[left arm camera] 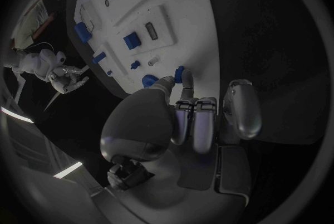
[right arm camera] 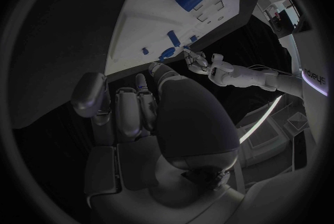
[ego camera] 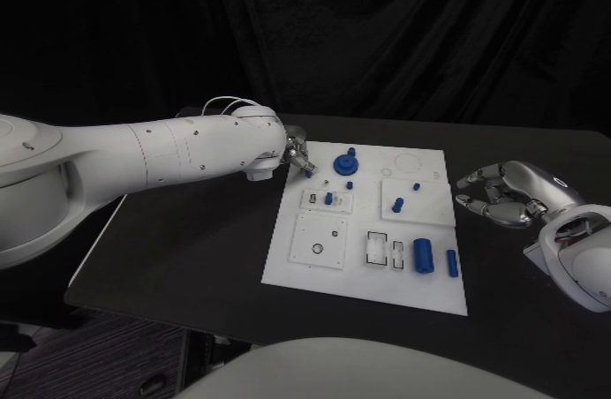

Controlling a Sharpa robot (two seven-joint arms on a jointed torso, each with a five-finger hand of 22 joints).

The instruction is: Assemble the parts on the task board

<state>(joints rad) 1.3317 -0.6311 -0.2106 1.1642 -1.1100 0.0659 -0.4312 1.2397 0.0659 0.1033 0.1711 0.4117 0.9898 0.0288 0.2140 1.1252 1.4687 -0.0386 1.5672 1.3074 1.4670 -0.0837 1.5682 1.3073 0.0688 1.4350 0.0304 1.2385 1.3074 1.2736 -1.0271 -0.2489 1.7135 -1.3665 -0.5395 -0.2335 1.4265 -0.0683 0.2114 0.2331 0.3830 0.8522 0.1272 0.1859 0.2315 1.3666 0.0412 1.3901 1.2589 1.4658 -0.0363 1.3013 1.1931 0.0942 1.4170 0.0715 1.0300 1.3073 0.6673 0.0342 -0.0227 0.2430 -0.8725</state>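
The left hand's (ego camera: pixel 290 154) fingers (left arm camera: pixel 182 90) are closing on a small blue part (left arm camera: pixel 180 73) at the far left corner of the task board (ego camera: pixel 334 274). Just beside it stands a round blue knob (ego camera: pixel 345 162). The right hand (ego camera: pixel 509 194) rests off the board's right edge, fingers curled, holding nothing. More blue pieces (ego camera: pixel 423 252) lie near the board's front.

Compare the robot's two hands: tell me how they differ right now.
The left hand reaches over the task board's far-left corner, fingertips at a small blue part; the right hand hangs off the board's right edge, over the black table. The right hand's fingers curl in on nothing. Both are silver.
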